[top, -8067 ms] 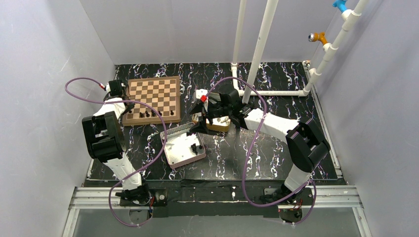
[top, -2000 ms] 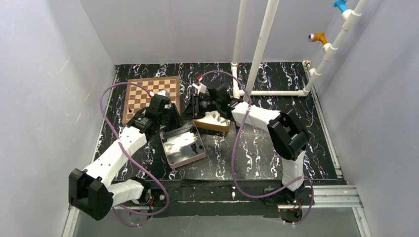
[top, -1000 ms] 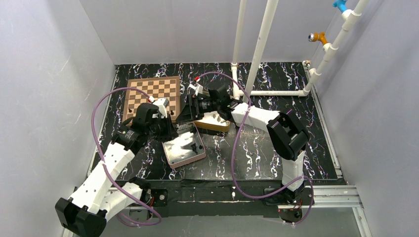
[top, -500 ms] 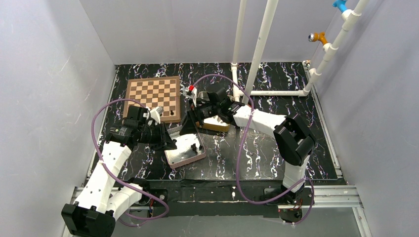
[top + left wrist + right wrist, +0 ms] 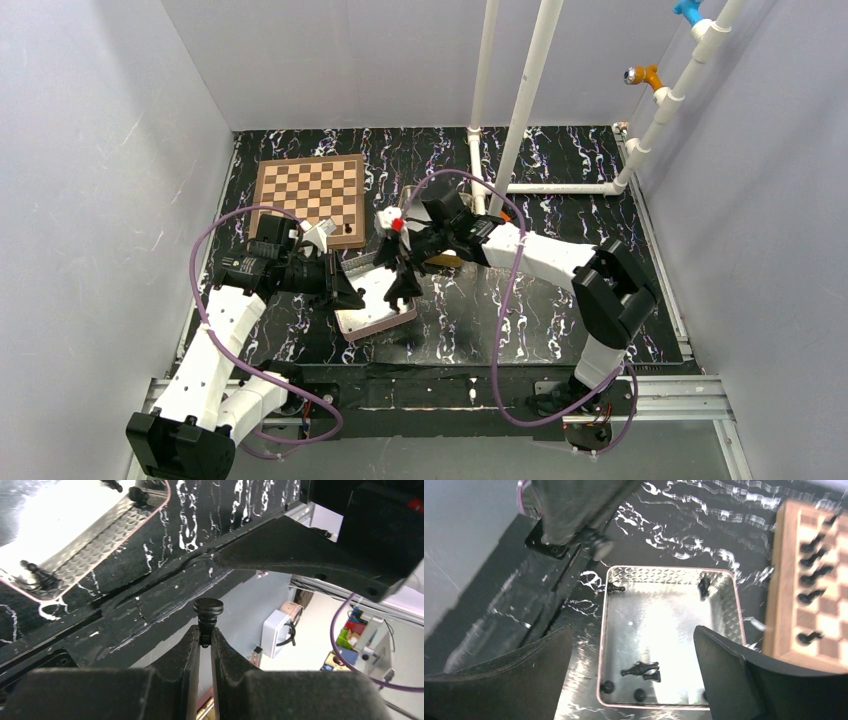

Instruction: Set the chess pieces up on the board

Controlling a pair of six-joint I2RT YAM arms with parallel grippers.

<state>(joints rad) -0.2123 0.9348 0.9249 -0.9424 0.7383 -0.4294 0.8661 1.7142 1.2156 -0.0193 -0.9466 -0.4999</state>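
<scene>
The board (image 5: 310, 192) lies at the back left, with a few black chess pieces (image 5: 346, 229) along its near edge; the right wrist view shows several of these chess pieces (image 5: 812, 574) on the board (image 5: 785, 580). My left gripper (image 5: 204, 635) is shut on one black chess piece (image 5: 208, 611), held off the table beside the silver tin (image 5: 352, 322). My right gripper (image 5: 632, 630) hangs open over that tin (image 5: 664, 569), where several more pieces (image 5: 642, 670) lie. In the top view the left gripper (image 5: 350, 297) and the right gripper (image 5: 402, 288) are close together.
A gold tin (image 5: 445, 258) sits half hidden under the right arm. White pipes (image 5: 520, 100) rise behind it. Purple cables (image 5: 215, 235) loop off both arms. Grey walls close in the black marbled table (image 5: 560, 200) on three sides.
My right gripper has swung from the board's near corner down over the silver tin and stayed wide open. The left gripper drew back toward the tin's left edge, now shut on its piece.
</scene>
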